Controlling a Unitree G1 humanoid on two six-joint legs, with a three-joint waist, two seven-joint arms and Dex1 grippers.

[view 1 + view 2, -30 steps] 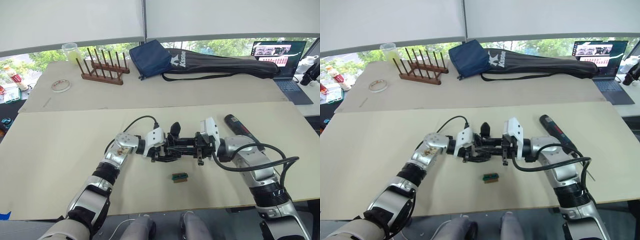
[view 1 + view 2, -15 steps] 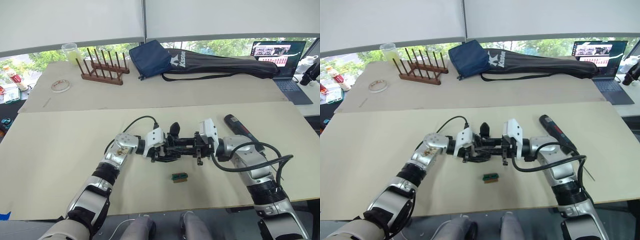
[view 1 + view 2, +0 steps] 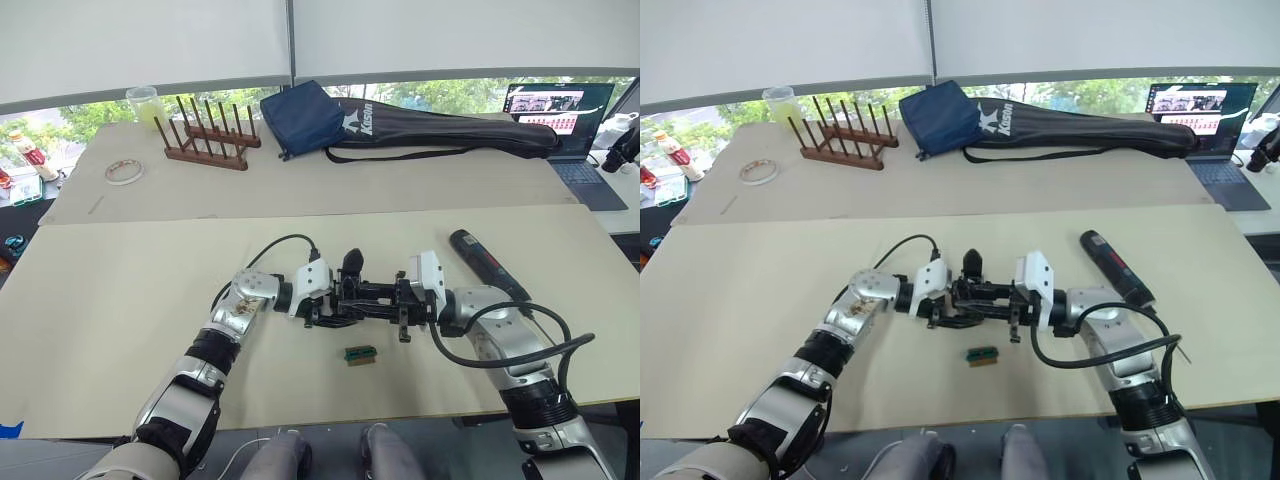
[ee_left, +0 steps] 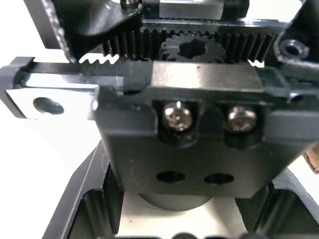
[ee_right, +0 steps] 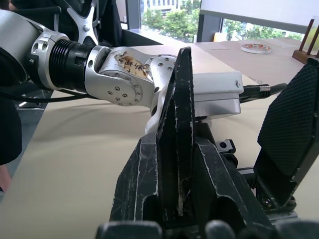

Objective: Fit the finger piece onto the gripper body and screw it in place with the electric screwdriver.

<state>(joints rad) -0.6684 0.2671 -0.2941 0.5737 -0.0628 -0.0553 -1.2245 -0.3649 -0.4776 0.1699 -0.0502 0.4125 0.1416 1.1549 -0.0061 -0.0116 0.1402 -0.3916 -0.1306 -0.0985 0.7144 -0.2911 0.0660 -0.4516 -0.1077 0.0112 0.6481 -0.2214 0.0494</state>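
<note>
Left eye view: both arms meet mid-tabletop.
Left gripper (image 3: pixel 335 303): clamped around the gripper body (image 3: pixel 362 296).
Right gripper (image 3: pixel 390 299): apparently pinching the finger piece (image 5: pixel 175 134) against it.
Electric screwdriver (image 3: pixel 488 264): lying toward the right edge.

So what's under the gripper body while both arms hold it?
Bare table shows beneath the gripper body, and a tiny green block lies nearer the robot. The surface directly below is partly hidden from view by the grippers.
</note>
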